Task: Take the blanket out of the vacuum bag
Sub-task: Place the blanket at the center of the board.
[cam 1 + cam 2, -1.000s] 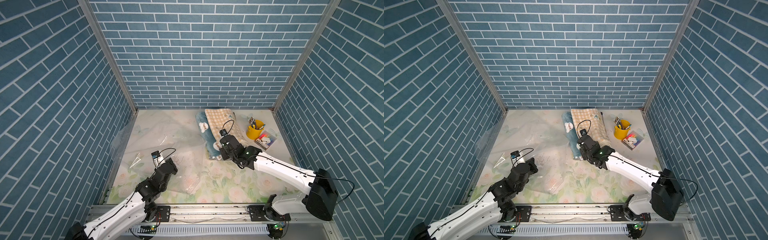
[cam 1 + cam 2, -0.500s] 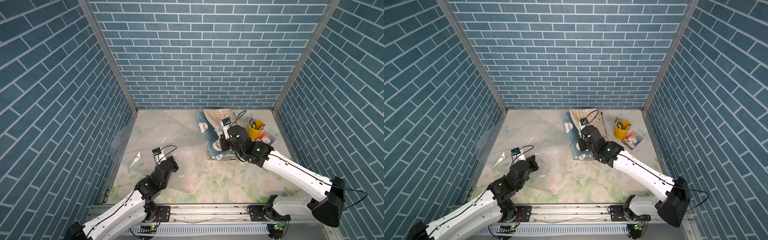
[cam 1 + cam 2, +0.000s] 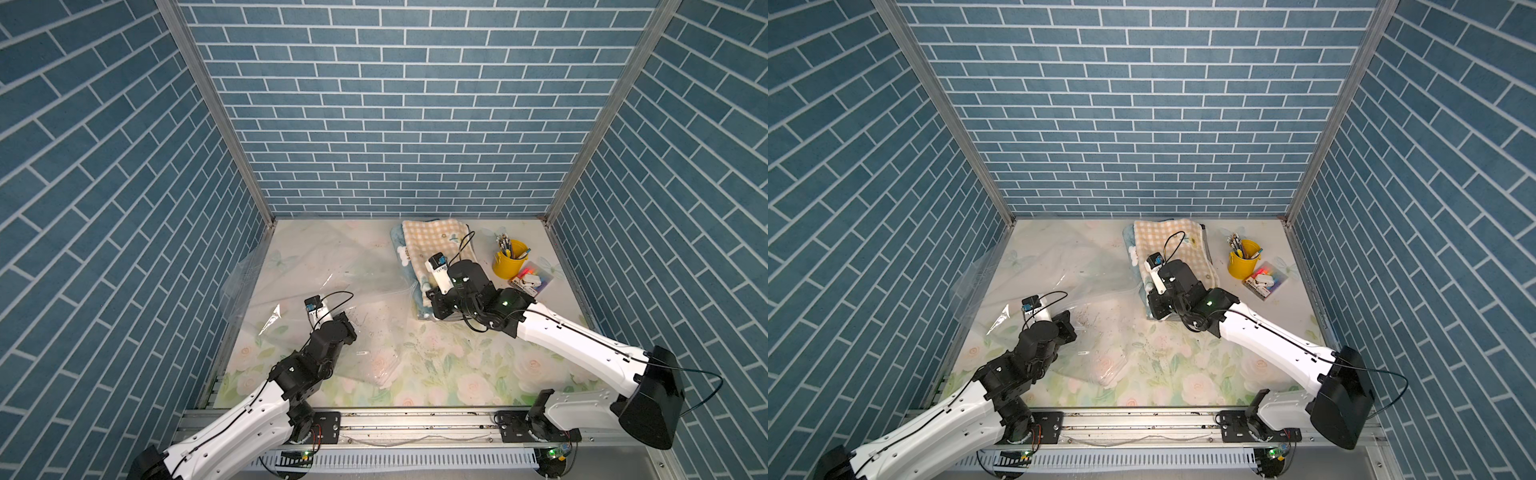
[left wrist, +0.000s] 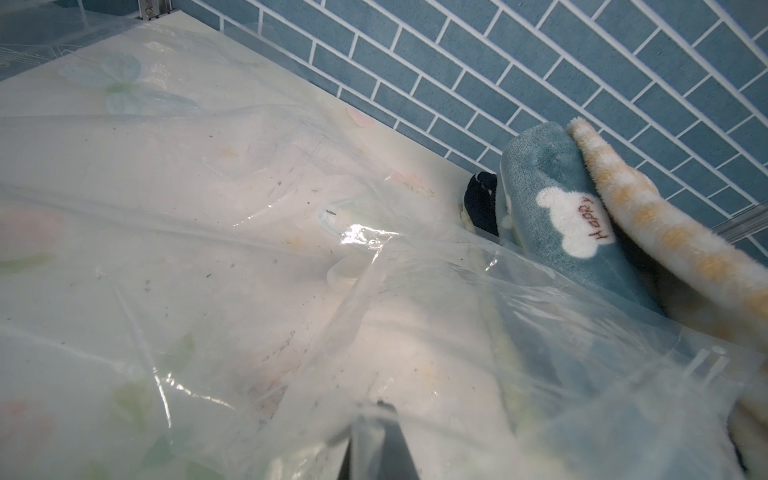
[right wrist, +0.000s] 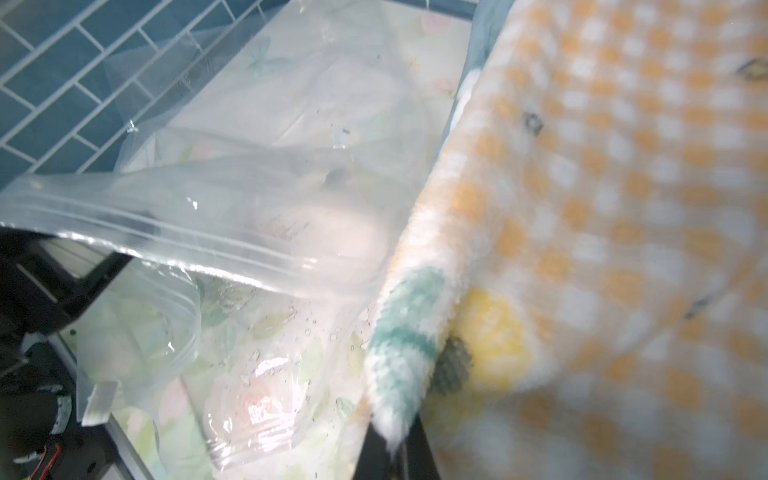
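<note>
Blanket [image 3: 436, 245], folded, lies far across the tabletop [image 3: 457, 374], touching the mouth of the clear vacuum bag [image 3: 332, 270]. My right pincer [image 5: 392, 449] is clamped on the blanket's fluffy edge; my left pincer [image 4: 376, 411] pinches the bag.

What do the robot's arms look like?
The left arm and right arm have white shells with black joints. A thin black cable loops at each wrist beside a small white camera box with a blue label. Green lights glow on the right arm. The left tool and right tool are dark.
</note>
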Motion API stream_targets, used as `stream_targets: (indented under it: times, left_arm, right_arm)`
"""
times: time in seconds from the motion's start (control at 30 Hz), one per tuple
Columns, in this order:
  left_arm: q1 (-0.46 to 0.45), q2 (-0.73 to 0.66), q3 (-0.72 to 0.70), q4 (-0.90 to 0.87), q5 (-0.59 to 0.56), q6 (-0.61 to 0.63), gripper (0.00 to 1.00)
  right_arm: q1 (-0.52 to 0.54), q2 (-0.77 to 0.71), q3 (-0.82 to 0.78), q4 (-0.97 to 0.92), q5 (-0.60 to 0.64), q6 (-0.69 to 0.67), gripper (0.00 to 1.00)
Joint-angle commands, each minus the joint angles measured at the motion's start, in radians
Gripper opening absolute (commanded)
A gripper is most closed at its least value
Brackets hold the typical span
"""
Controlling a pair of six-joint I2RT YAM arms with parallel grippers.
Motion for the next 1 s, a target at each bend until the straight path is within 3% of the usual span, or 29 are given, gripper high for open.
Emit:
stream_targets:
  times: [0.0, 0.07, 0.13, 0.17, 0.33, 0.47, 0.73, 0.97]
  left_arm:
    - [0.004, -0.005, -0.005, 0.002, 0.005, 0.005, 0.01]
    - [0.003, 0.006, -0.004, 0.005, 0.007, 0.003, 0.01]
    - [0.004, 0.012, -0.002, 0.004, 0.006, 0.003, 0.01]
    - [0.004, 0.013, -0.003, 0.005, 0.005, 0.004, 0.01]
    - [0.004, 0.026, 0.007, 0.014, 0.002, 0.004, 0.06]
    - [0.004, 0.047, 0.017, 0.021, 0.009, 0.006, 0.09]
    - [0.004, 0.055, 0.046, -0.004, 0.011, 0.014, 0.10]
    - [0.003, 0.048, 0.020, -0.035, -0.048, 0.000, 0.10]
  right_arm:
    - [0.001, 0.026, -0.017, 0.005, -0.120, 0.018, 0.03]
    - [0.000, 0.017, -0.014, -0.005, -0.118, 0.016, 0.13]
    - [-0.001, -0.021, 0.010, -0.011, -0.085, 0.013, 0.35]
    - [-0.003, -0.034, 0.038, -0.025, -0.062, 0.005, 0.39]
    - [-0.022, -0.005, 0.224, -0.086, 0.078, -0.054, 0.49]
    - [-0.073, 0.147, 0.379, -0.071, 0.165, -0.116, 0.57]
    - [-0.164, 0.546, 0.714, -0.049, 0.179, -0.203, 0.69]
    - [-0.190, 0.764, 0.880, -0.039, 0.136, -0.195, 0.72]
